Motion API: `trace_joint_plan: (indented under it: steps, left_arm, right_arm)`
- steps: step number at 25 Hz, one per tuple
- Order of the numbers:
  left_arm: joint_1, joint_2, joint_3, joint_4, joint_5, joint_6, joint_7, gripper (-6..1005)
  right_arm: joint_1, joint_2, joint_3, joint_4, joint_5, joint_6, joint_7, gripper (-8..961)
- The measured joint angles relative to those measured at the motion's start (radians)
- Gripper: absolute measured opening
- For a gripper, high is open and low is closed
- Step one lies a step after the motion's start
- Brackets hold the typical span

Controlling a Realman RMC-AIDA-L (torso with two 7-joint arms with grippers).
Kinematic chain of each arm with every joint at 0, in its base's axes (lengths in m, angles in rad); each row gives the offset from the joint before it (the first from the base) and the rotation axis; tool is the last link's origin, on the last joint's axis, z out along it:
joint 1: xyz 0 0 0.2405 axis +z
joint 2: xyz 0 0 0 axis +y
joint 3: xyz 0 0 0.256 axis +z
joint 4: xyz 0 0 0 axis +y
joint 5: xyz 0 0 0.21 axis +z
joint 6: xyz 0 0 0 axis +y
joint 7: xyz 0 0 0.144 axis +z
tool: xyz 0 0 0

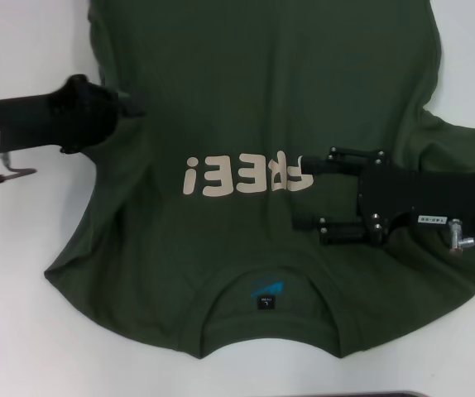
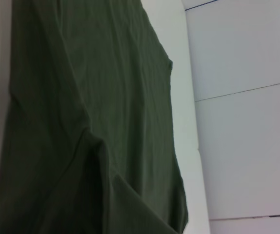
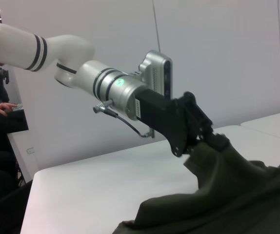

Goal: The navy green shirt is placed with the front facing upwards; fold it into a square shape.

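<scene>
Olive navy green shirt on table: left gripper jaws pinch its edge, right gripper jaws apart.

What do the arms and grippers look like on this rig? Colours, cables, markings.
Left gripper: black, on a silver wrist with a green light, thin cable, white arm with black bands. Right gripper: black boxy body with a small white label, two slim black fingers, silver wrist, metal elbow fitting.

Left pincer pinched closed — right pincer spread open, lying level.
</scene>
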Motion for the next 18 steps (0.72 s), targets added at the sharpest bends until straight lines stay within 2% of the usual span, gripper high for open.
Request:
trace_joint_plan:
  steps: [3, 8, 12, 18]
  left_arm:
    - [-0.013, -0.007, 0.038, 0.041, -0.002, -0.079, -0.001, 11]
    - [-0.033, -0.001, 0.096, 0.133, -0.003, -0.216, 0.002, 34]
    - [-0.035, -0.028, 0.102, 0.119, -0.021, -0.227, 0.010, 171]
    - [-0.052, -0.021, 0.140, 0.113, -0.020, -0.190, 0.005, 368]
  right_arm:
    - [-0.002, 0.000, 0.003, -0.001, 0.000, 0.000, 0.000, 825]
    - [-0.003, 0.000, 0.003, -0.001, 0.000, 0.001, 0.000, 825]
    - [-0.004, 0.000, 0.003, -0.001, 0.000, 0.003, 0.000, 825]
    - [-0.004, 0.000, 0.004, -0.002, 0.002, 0.004, 0.000, 825]
